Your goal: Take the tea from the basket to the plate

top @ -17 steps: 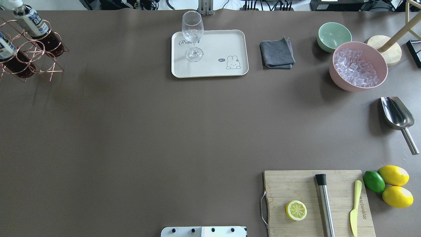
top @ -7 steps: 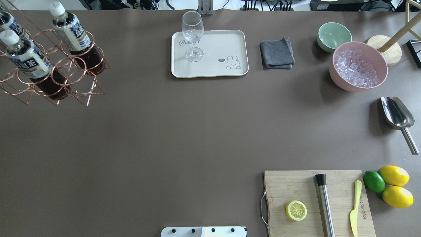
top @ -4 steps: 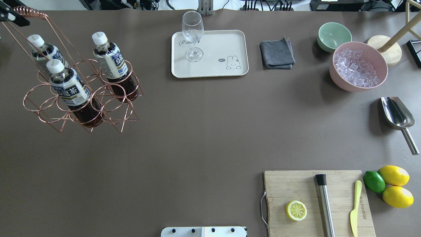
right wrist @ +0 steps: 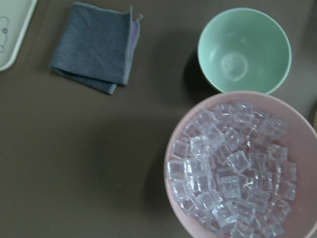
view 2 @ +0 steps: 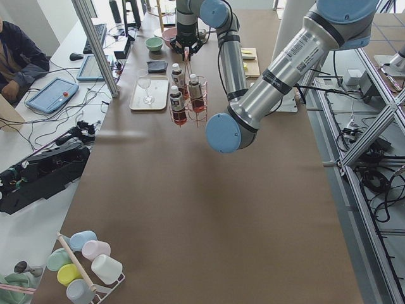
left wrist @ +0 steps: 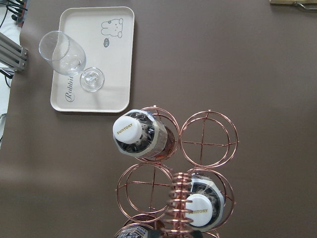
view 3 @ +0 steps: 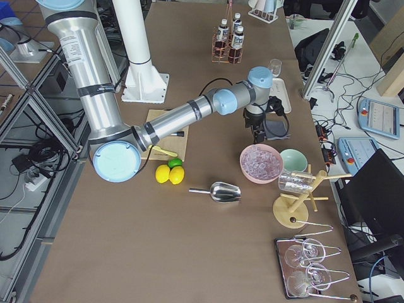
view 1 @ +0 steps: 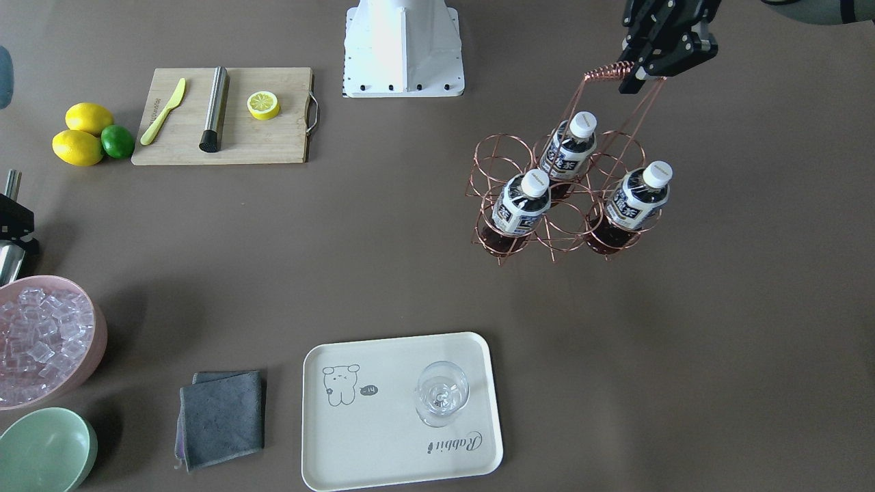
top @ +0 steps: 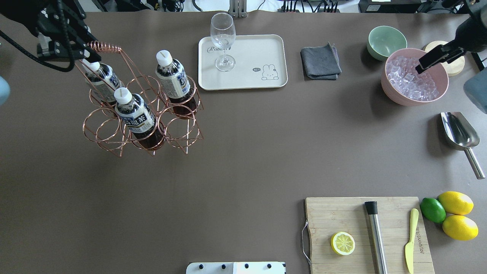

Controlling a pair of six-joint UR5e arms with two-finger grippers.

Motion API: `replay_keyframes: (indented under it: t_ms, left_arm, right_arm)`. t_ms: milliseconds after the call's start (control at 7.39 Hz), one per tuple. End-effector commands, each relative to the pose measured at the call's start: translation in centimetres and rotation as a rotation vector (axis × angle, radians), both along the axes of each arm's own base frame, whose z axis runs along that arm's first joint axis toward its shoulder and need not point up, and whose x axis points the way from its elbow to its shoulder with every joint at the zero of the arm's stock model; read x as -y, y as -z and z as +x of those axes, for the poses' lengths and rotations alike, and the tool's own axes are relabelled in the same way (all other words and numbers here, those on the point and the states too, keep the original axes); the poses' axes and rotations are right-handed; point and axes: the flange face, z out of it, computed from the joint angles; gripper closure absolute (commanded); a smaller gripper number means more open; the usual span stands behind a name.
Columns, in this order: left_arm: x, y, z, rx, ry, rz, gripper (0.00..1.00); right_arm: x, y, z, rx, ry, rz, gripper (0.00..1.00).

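Left claw (top: 86, 53) is closed on the coiled handle (top: 104, 47) of the basket (top: 179, 129), upper left of the overhead frame. Three tea bottles (top: 173, 82) stand in its rings. Right claw (top: 435, 61), upper right above the ice bowl (top: 393, 98): state cannot be told. Recommended: set the basket level on the desk (top: 228, 152) beside the plate (top: 262, 49), clear of the glass (top: 222, 38). Caps (left wrist: 132, 128) read "SUNTORY"; plate reads "Rabbit".

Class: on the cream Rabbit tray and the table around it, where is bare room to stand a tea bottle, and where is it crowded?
On the tray, the bare patch runs from the stemmed glass to the bear drawing. The corner with the glass and script is crowded. Wide bare table lies between the wire basket, the tray and the cutting board.
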Motion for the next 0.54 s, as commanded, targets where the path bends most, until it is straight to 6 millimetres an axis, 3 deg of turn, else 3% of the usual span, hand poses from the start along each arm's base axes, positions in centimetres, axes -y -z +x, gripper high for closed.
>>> replay_keyframes:
  t_ms: [0,135,271,406]
  left_arm:
    - [-2.2,2.6,5.9,0.016,0.005,-0.029,1.0]
    - [-3.0,3.4,7.6,0.015,0.0,-0.041,1.0]
    - [-3.7,3.7,9.1,0.013,-0.001,-0.051,1.0]
    - [-4.3,3.8,10.6,0.021,0.008,-0.046,1.0]
  right_arm:
    - [-1.9,8.5,-6.7,0.183,-0.006,0.183,0.0]
    - [-2.9,9.2,-7.9,0.244,0.006,0.256,0.0]
    - [-3.8,9.0,-7.6,0.28,0.009,0.316,0.0]
    - [-5.8,6.7,-7.3,0.326,0.017,0.38,0.0]
